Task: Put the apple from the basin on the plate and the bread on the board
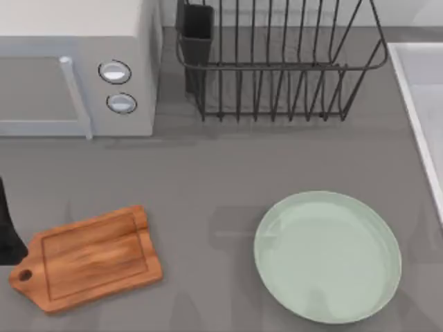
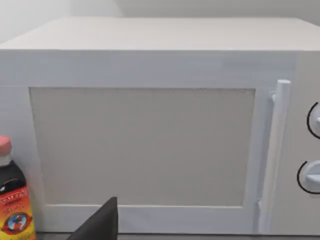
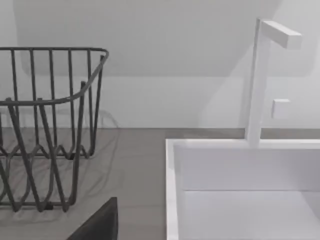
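since the plate (image 1: 327,256) and the board (image 1: 86,258) are both bare, i judge that no step is done yet and the task is at its start. the apple should come first, so the next move calls for the right arm to reach over the white rim of the basin (image 3: 240,165) and go down inside (i cannot see the apple or the bread, and the basin floor is mostly hidden behind the rim). the plate is round, pale mint green, with a shallow rim, and it lies near the basin, at the right of the table. the board is brown wood with a handle hole and lies at the left, in front of the microwave (image 1: 76,69). a dark part shows at the left edge near the board, probably the left arm. for both grippers i cannot tell the state.
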